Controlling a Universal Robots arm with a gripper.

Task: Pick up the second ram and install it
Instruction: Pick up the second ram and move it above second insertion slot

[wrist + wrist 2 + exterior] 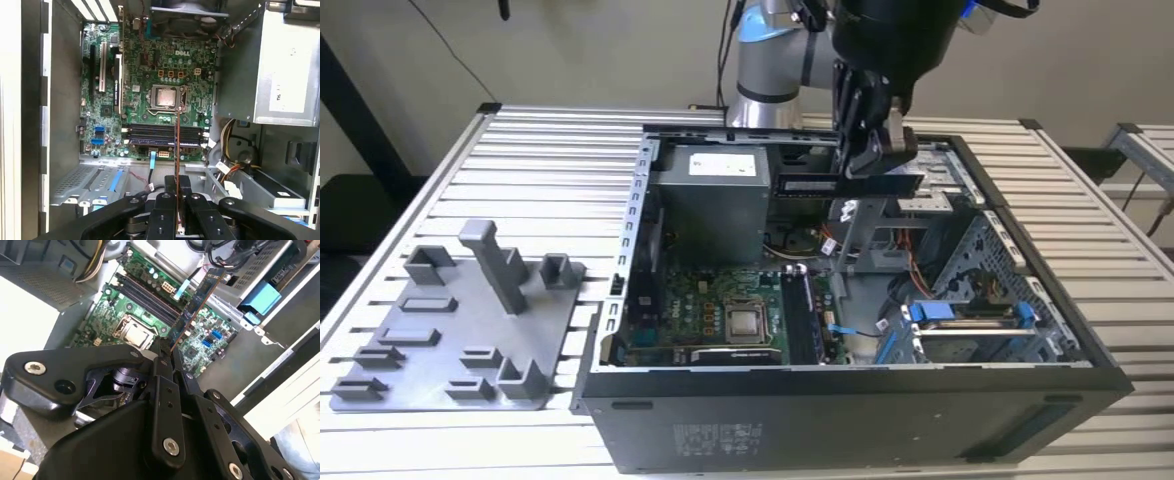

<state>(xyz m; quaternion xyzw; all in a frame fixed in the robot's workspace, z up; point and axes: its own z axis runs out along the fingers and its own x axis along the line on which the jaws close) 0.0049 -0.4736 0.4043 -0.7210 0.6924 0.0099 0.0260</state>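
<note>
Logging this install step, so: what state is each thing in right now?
second ram: clamped in the gripper above the open computer case, not seated.
gripper: shut on the second ram.
computer case: on its side, panel off, motherboard exposed.
memory slots: held stick not in them.
grey tray: flat on the table beside the case.
</note>
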